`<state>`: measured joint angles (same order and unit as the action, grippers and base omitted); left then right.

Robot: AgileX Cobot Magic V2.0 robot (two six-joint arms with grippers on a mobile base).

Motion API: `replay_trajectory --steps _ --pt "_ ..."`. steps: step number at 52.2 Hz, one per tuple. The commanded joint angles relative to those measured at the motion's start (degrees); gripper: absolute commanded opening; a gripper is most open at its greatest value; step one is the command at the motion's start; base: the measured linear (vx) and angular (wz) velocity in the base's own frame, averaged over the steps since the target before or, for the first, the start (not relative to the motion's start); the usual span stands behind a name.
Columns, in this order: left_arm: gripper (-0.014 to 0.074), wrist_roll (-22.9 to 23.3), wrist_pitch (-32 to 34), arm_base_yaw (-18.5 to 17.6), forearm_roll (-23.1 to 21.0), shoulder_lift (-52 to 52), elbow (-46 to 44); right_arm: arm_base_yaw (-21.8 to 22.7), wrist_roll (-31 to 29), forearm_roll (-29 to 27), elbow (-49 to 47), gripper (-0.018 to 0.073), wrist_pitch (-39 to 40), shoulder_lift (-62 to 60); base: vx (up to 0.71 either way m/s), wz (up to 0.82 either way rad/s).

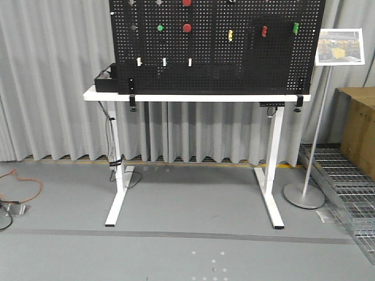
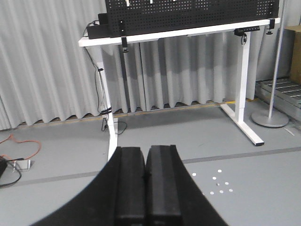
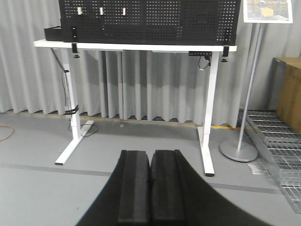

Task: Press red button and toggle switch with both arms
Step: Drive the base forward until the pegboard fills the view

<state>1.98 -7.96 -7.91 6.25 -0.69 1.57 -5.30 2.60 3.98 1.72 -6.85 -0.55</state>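
The left black blocky tool [image 2: 146,155] and the right black blocky tool [image 3: 150,157] each have pads pressed together, well apart from the white desk [image 1: 199,97]. The round red button [image 1: 187,27] sits on the black perforated board [image 1: 246,64] standing on that desk. The small pale levers [image 1: 164,61] below it are possibly toggle switches.

A black pegboard [image 1: 234,64] is mounted upright on a white table [image 1: 199,98], which stands against a grey curtain [image 1: 53,76]. A red button [image 1: 187,27] is fitted in the board's left half, with a green button [image 1: 160,27] just to its left. A second red button [image 1: 186,2] is cut off by the top edge. Three pale-tipped switches [image 1: 164,61] are set in a row below. Yellow [image 1: 230,35], red [image 1: 264,31] and green [image 1: 296,27] knobs are located further right. A black box [image 1: 106,79] is placed at the table's left end. A sign stand [image 1: 316,134], a cardboard box [image 1: 358,129] and metal grates [image 1: 340,181] are positioned to the right. An orange cable [image 1: 23,181] is laid on the floor at the left.
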Motion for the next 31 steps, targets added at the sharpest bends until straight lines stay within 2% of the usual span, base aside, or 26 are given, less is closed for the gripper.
replay_trajectory --steps 1,31 --pt "0.0001 0.46 4.73 -0.13 0.08 -0.87 1.60 0.35 -0.36 0.27 0.68 0.0000 4.73 -0.93 0.18 -0.10" --pt "0.0001 0.46 4.73 -0.13 0.08 -0.87 1.60 0.35 -0.36 0.27 0.68 0.0000 4.73 -0.93 0.31 -0.08"
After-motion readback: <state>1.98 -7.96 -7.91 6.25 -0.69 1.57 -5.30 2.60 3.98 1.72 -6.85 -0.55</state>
